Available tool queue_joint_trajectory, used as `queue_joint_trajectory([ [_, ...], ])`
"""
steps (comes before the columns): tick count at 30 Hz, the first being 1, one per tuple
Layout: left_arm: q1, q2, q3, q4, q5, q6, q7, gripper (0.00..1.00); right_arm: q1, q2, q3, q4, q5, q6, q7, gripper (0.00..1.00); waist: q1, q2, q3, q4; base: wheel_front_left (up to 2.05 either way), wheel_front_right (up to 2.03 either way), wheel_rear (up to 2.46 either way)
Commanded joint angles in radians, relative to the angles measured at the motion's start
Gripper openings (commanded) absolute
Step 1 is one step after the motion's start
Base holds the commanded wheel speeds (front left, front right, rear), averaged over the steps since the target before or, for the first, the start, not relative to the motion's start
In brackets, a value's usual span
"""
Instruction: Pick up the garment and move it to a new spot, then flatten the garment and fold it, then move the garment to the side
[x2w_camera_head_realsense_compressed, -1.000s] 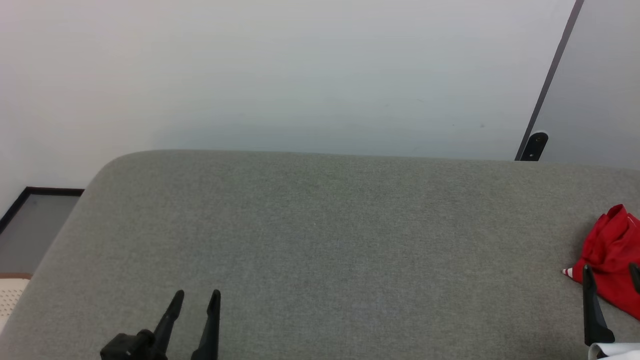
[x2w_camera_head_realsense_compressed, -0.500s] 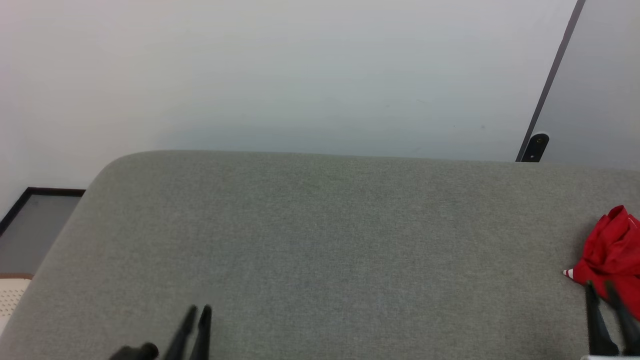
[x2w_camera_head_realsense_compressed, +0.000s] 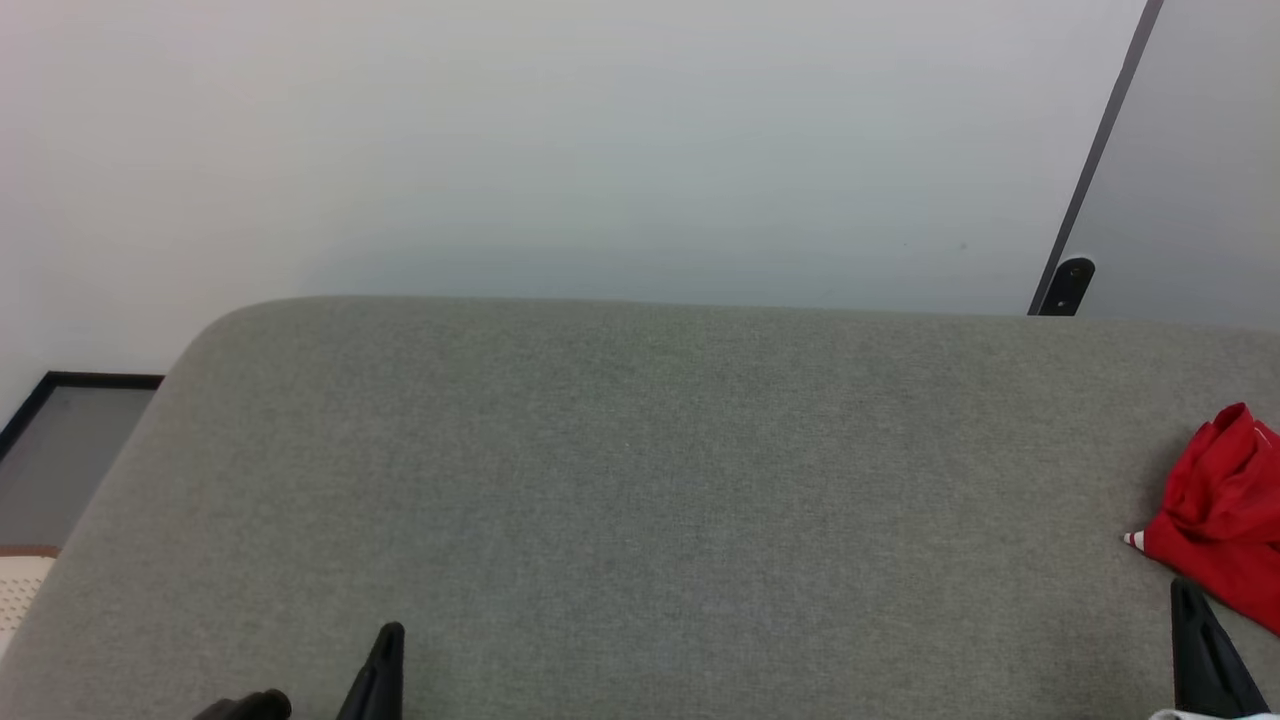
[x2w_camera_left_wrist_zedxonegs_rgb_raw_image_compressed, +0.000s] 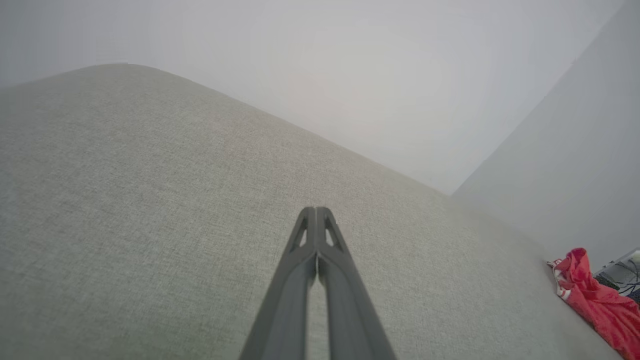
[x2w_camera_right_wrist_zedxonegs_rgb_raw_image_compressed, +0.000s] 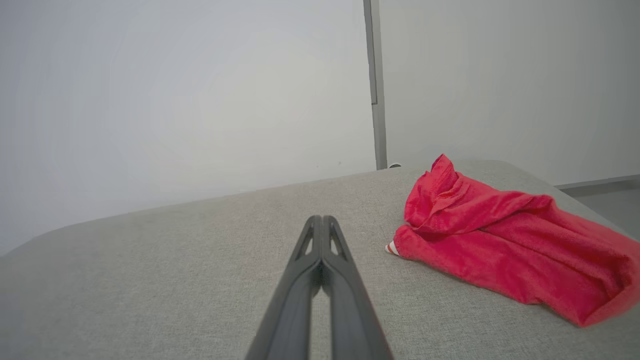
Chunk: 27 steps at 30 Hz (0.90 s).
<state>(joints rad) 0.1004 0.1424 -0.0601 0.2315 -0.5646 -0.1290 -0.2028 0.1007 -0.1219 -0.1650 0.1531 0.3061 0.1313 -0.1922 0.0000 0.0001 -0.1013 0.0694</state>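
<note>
Garment (x2w_camera_head_realsense_compressed: 1215, 510) lies crumpled in a red heap at the right end of the grey cushion (x2w_camera_head_realsense_compressed: 640, 450), resting on the cushion's top. Its folds are bunched up into a peak on the side toward the cushion's far edge, and a small red-and-white striped bit of trim (x2w_camera_head_realsense_compressed: 1133, 541) pokes out toward the cushion's middle. In the right wrist view the garment (x2w_camera_right_wrist_zedxonegs_rgb_raw_image_compressed: 500, 250) spreads out low and rumpled toward the cushion's right end, and the same striped tip (x2w_camera_right_wrist_zedxonegs_rgb_raw_image_compressed: 391, 247) lies flat on the grey fabric. The right gripper (x2w_camera_head_realsense_compressed: 1185, 590) is over the cushion's near edge at its right end, close to the garment but clear of it. Its two dark fingers are pressed together with nothing between them, as the right wrist view (x2w_camera_right_wrist_zedxonegs_rgb_raw_image_compressed: 320, 218) shows. The left gripper (x2w_camera_head_realsense_compressed: 392, 632) is over the cushion's near edge toward its left end, well apart from the garment. Its fingers are likewise closed tip to tip on nothing, seen plainly from the left wrist (x2w_camera_left_wrist_zedxonegs_rgb_raw_image_compressed: 316, 210), where the garment (x2w_camera_left_wrist_zedxonegs_rgb_raw_image_compressed: 595, 300) shows far off at the cushion's right end. A pale wall (x2w_camera_head_realsense_compressed: 600, 150) rises behind the cushion's far edge.
</note>
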Motion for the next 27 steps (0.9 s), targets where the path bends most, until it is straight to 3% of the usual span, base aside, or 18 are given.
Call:
queue_joint_trajectory([
  [1, -0.034, 0.002, 0.01, -0.014, -0.036, 0.0, 0.007, 0.0, -0.036, -0.004, 0.0, -0.012, 0.046, 0.0, 0.007, 0.0, 0.0, -0.0001, 0.001, -0.001, 0.0, 0.0, 0.0],
  [27, -0.096, -0.03, 0.066, -0.006, -0.377, -0.001, 0.112, 0.0, -0.095, 0.021, 0.02, 0.019, 0.472, 0.0, 0.106, 0.0, 0.0, -0.0001, 0.025, -0.017, 0.0, 0.0, 0.0],
])
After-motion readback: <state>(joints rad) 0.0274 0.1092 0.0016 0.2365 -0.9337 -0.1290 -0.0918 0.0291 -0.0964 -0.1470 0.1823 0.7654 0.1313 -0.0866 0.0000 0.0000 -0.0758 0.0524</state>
